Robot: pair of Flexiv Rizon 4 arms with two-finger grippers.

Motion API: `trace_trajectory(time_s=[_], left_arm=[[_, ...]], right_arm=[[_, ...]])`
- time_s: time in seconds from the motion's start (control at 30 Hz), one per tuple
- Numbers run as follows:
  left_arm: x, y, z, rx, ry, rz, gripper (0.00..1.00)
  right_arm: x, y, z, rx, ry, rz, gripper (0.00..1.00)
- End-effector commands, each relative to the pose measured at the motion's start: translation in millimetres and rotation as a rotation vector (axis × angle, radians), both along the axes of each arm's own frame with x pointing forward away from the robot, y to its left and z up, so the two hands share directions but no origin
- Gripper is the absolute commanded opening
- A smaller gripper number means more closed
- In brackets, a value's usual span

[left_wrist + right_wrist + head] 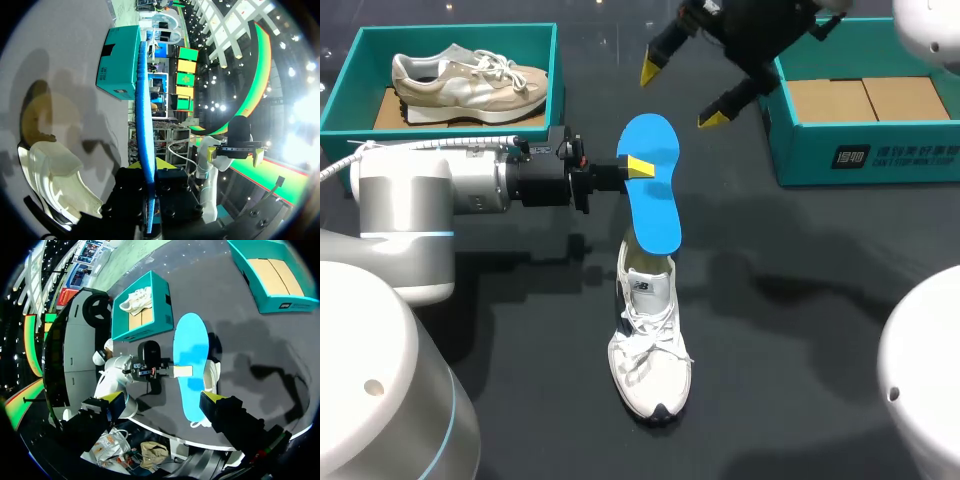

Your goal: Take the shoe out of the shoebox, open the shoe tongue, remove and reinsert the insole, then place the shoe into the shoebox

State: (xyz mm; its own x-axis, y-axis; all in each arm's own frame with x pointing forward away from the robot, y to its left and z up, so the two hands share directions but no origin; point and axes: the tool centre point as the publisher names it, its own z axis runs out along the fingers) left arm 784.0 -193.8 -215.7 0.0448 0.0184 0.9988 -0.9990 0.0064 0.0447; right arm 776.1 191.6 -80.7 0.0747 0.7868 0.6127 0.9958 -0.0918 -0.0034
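The white shoe [650,345] is out of its box and lies on the worktop [790,300], just below the left gripper [638,166], so the first step looks done. The left gripper is shut tight on the blue insole [655,195], pinching its side edge. From the left wrist, the insole [142,110] is seen thin, edge-on, running straight out between the fingers. So the insole is out of the shoe, or almost out. I think what is left is to slide it back in and then put the shoe into the empty shoebox [860,160]. The right gripper [682,95] is wide open and holds nothing. It hangs past the far end of the insole, close to that empty shoebox. Some things are hard to see. The near end of the insole covers the mouth of the shoe, so I cannot tell if it touches the shoe inside or just floats above it. The tongue is in plain sight, though. Another shoebox [350,80] with a tan shoe [470,82] sits behind the left arm — it looks like no part of this job.
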Motion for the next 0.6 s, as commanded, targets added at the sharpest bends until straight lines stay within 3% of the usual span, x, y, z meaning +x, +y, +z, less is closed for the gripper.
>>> trace_trajectory(time_s=[0.03, 0.4, 0.6], left_arm=[[-0.1, 0, -1, 0.0, 0.0, 0.0, 0.0], [-0.1, 0, -1, 0.0, 0.0, 0.0, 0.0], [-0.1, 0, -1, 0.0, 0.0, 0.0, 0.0]], right_arm=[[7.4, 11, 1, -0.468, 0.05, 0.015, 1.0], [-0.7, 32, -14, -0.626, 0.006, 0.071, 1.0], [-20.0, 33, -20, -0.678, -0.01, 0.06, 1.0]])
